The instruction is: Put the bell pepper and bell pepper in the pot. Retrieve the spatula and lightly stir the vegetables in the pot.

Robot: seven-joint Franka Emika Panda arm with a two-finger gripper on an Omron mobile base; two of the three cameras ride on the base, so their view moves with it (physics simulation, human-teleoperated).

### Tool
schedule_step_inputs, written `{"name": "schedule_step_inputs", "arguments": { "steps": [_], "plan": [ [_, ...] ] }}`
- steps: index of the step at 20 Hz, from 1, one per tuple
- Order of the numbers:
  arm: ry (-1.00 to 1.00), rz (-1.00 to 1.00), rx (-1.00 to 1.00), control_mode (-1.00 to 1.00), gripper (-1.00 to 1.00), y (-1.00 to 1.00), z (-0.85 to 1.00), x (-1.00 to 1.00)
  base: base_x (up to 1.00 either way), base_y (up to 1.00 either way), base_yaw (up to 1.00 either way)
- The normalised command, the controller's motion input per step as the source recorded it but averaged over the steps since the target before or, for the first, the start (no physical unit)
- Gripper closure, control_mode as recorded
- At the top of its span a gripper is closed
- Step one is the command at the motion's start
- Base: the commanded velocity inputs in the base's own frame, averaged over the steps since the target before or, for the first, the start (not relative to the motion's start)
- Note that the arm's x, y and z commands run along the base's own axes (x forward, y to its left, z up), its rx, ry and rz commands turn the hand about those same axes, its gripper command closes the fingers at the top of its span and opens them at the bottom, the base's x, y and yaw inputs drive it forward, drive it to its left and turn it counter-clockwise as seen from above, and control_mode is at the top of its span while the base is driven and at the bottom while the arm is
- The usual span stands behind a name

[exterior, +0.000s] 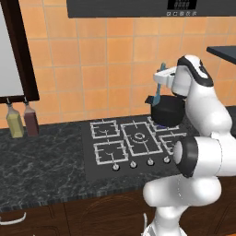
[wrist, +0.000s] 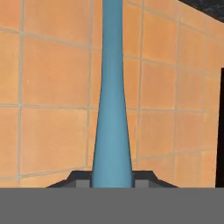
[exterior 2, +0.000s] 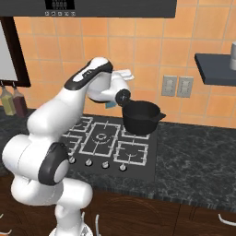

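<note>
My gripper [exterior: 161, 76] is shut on the light-blue spatula [exterior: 157, 94], which hangs roughly upright near the tiled wall. In the hand view the spatula [wrist: 113, 109] rises from between my fingertips, at the gripper [wrist: 113, 180], straight up across the orange tiles. The black pot [exterior: 168, 112] stands on the back right burner, its stub handle pointing left. The spatula's lower end hangs by the pot's left rim; from the right, a bit of the spatula [exterior 2: 110, 105] shows just left of the pot [exterior 2: 140, 118]. The bell peppers are hidden; the pot's inside looks dark.
The black stove [exterior: 133, 138] has several burner grates and a row of knobs along its front. Two bottles [exterior: 23, 120], one yellowish and one dark red, stand at the far left by the wall. A dark shelf [exterior 2: 216, 68] sticks out at the right above the counter.
</note>
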Motion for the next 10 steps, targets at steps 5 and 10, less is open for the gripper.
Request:
{"name": "schedule_step_inputs", "arguments": {
  "steps": [5,10],
  "plan": [
    [0.1,-0.01,0.05,-1.0,1.0,-0.66,0.0,0.3,0.0,0.0,0.0],
    [0.08,-0.01,0.01,-1.0,1.0,-0.61,-0.01,0.28,0.0,0.0,0.0]
  ]
}}
